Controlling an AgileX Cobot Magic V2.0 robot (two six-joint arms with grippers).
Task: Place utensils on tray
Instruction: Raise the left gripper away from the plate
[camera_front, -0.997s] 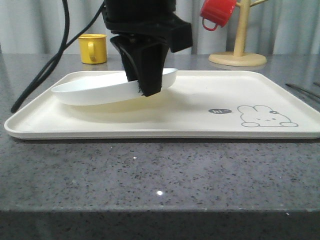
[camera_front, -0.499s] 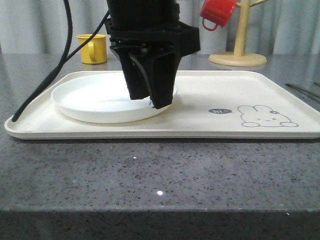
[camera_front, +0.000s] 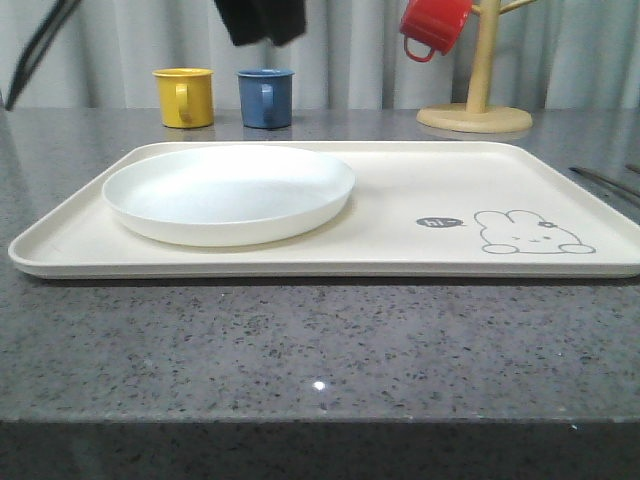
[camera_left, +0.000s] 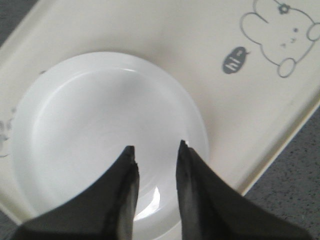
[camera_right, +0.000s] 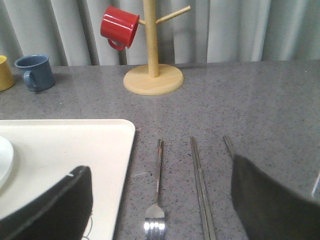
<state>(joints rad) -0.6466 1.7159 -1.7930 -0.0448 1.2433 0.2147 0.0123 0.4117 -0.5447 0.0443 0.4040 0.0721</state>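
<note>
Plate (camera_front: 228, 193) sits flat on the left half of the cream tray (camera_front: 400, 245) in the front view, with the rabbit drawing (camera_front: 532, 232) on the tray's near right part. Beyond the tray's far edge stand a yellow mug (camera_front: 185, 97) and a blue mug (camera_front: 265, 97) side by side, and to the right a wooden mug stand (camera_front: 478, 92) carries a red mug (camera_front: 435, 27). A dark piece of the left arm hangs at the top, high above the plate. From the left wrist, the left gripper (camera_left: 156, 152) hovers over the plate's inside, its two dark fingers (camera_left: 122, 192) parted with a narrow gap and nothing between them; the plate lies on the tray with the rabbit drawing beyond it. From the right wrist, the right gripper (camera_right: 160, 207) is spread wide and empty above the grey table (camera_right: 260, 100). Under it, off the tray's right edge, lie a fork (camera_right: 157, 192) and a pair of chopsticks (camera_right: 201, 187), roughly parallel, with a third thin metal handle (camera_right: 228, 144) partly hidden behind the right finger.
</note>
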